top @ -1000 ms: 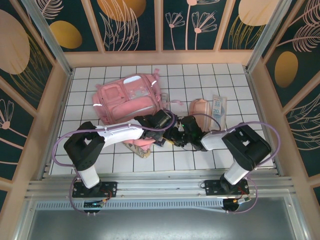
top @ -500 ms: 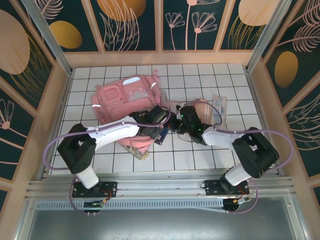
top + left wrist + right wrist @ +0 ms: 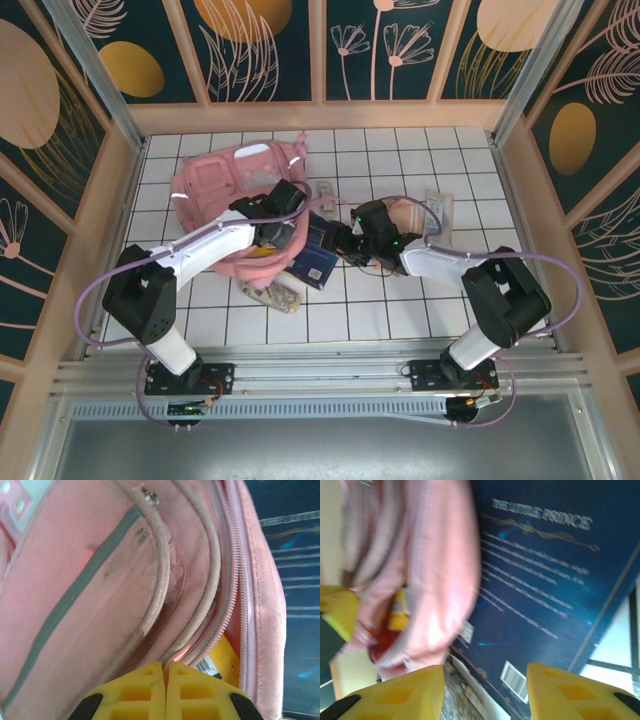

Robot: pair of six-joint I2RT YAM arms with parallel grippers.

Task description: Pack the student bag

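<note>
Pink bag [image 3: 210, 185] at table's [image 3: 400, 310] left rear, left gripper [image 3: 165, 677] clenched on its piped seam, yellow item [image 3: 226, 655] inside in left wrist view, right gripper [image 3: 482, 690] released over blue book [image 3: 545, 580], title legible in right wrist view

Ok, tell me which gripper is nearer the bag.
Left. The left gripper is shut on the bag at its zip edge; the right gripper hangs open just beside it, facing the book.

Left arm [image 3: 215, 250] and right arm [image 3: 435, 262]: white link shells, black joint housings, black base plates [image 3: 190, 380] on the aluminium rail [image 3: 320, 372] at 6 o'clock. Purple cable [image 3: 95, 290] loops along each. Left gripper [image 3: 164, 666] and right gripper [image 3: 485, 672]: yellow pads, square recesses.
</note>
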